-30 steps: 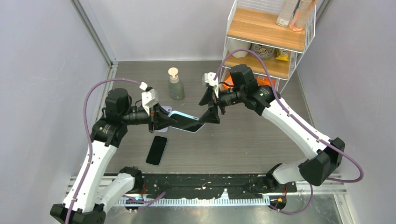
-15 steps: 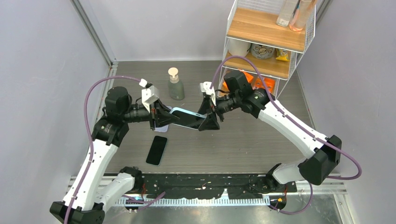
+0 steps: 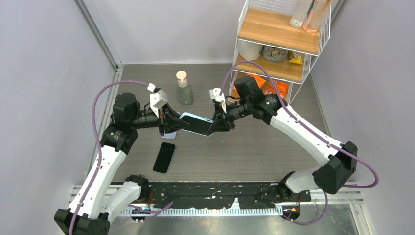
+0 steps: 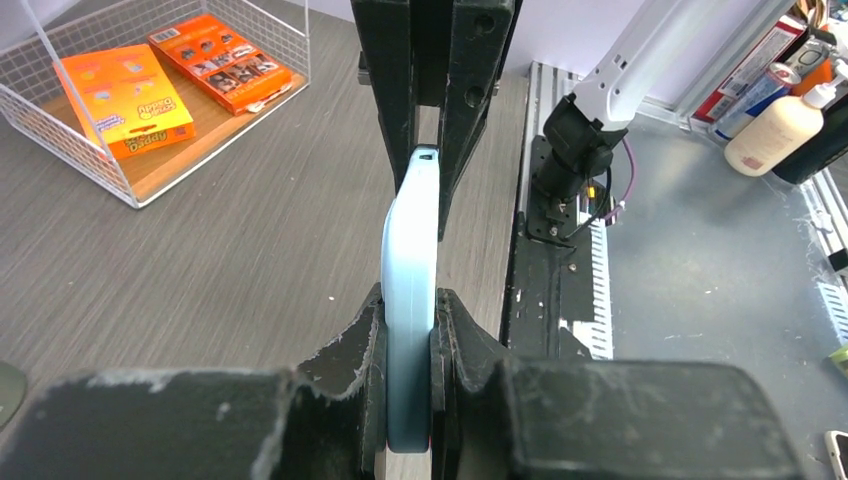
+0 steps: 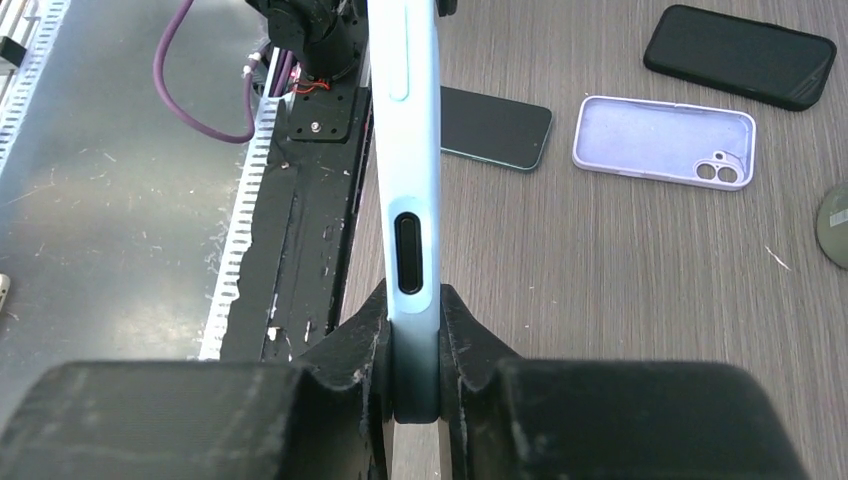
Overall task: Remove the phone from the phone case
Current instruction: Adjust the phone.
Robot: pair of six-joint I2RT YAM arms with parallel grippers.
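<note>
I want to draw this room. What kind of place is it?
Probably a robot test booth: a left arm and right arm bolted to a table, plain walls close around, and a wire shelf of props.

right end effector (image 3: 219,122) lowered, jaws gone from wide apart to clamped on the free end of the light-blue cased phone (image 3: 195,123)

Blue case (image 5: 405,150) top cut by frame edge, right wrist view; lilac case (image 3: 168,133) fully in view; bottle (image 5: 836,222) cropped.
</note>
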